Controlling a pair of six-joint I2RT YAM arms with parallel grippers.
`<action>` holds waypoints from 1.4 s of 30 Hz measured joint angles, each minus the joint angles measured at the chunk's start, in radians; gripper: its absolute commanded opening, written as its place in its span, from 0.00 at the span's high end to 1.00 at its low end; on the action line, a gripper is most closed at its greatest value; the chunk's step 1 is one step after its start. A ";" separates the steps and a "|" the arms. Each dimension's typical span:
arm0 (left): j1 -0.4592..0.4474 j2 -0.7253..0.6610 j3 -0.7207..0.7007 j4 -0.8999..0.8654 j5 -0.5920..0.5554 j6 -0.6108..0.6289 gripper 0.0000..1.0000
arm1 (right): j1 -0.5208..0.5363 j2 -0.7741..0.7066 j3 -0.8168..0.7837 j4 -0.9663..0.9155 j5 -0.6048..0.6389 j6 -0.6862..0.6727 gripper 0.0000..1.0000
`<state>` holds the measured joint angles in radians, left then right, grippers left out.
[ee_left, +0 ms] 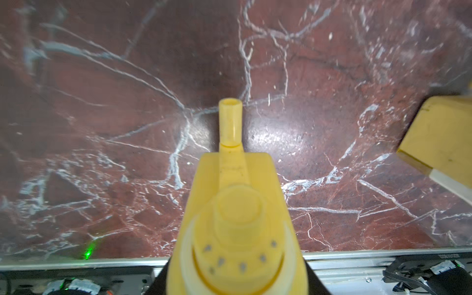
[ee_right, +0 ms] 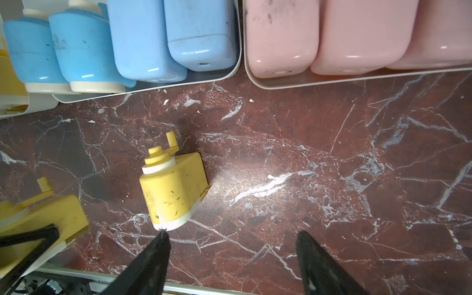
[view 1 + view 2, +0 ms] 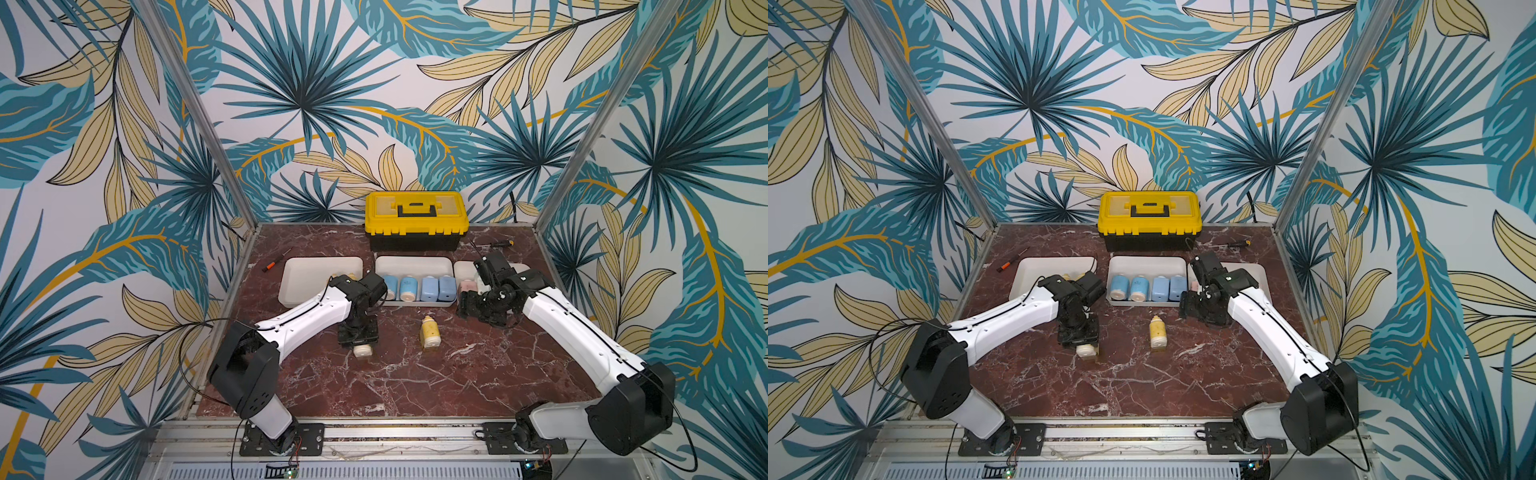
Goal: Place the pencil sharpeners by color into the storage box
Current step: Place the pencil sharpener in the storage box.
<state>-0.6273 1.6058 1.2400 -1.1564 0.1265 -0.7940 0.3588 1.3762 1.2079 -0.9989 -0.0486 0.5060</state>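
Left gripper (image 3: 360,342) is clamped on one yellow sharpener (image 1: 237,217), which I'd guess needs carrying to the far-left white tray (image 3: 309,272). Right gripper (image 2: 231,252) is wide open and empty, just beside the loose yellow sharpener (image 3: 430,333).

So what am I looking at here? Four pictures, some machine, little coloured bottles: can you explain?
Those are two robot arms mounted at a marble-look table. Both top views look down from two cameras overhead; the other two pictures come from small cameras on the arms' wrists. They sort pencil sharpeners by colour into white trays: four blue sharpeners sit in the middle tray, pink sharpeners in the right tray. The left gripper is shut on a yellow sharpener. The right gripper is open, near a second yellow sharpener lying loose on the table.
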 measured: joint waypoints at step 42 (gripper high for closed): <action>0.612 0.442 0.690 -0.064 -0.053 0.526 0.61 | 0.000 0.167 0.133 -0.034 -0.065 -0.007 0.22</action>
<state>-0.0154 2.0480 1.9301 -1.2201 0.0731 -0.2680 0.3588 1.5436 1.3411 -1.0332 -0.1139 0.4992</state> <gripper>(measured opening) 0.505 0.782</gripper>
